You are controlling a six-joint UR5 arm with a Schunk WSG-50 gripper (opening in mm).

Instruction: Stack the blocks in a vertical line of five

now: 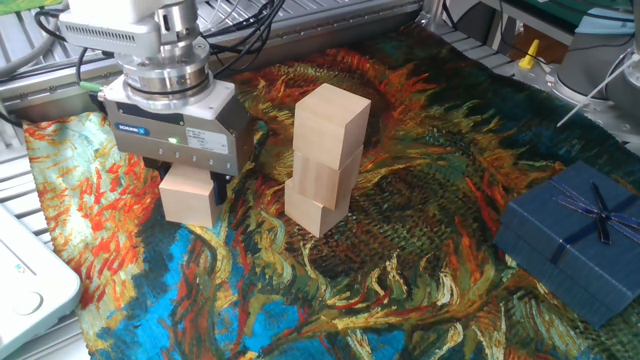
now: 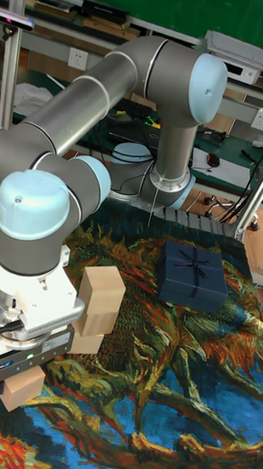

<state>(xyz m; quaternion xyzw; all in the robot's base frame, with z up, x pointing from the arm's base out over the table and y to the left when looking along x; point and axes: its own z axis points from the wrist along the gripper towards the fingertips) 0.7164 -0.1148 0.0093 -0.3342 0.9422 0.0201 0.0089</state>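
Three pale wooden blocks stand stacked mid-cloth, the top one slightly turned on the two below; the tall fixed view shows this stack partly hidden behind the gripper body. To its left a fourth block rests on the cloth. My gripper sits straight down over this block, its body covering the block's top. The same block pokes out under the gripper in the tall fixed view. The fingers are hidden, so I cannot tell whether they grip it. I see no other block.
A dark blue ribboned gift box lies at the right of the patterned cloth. A white device sits at the left edge. Metal framing and cables run along the back.
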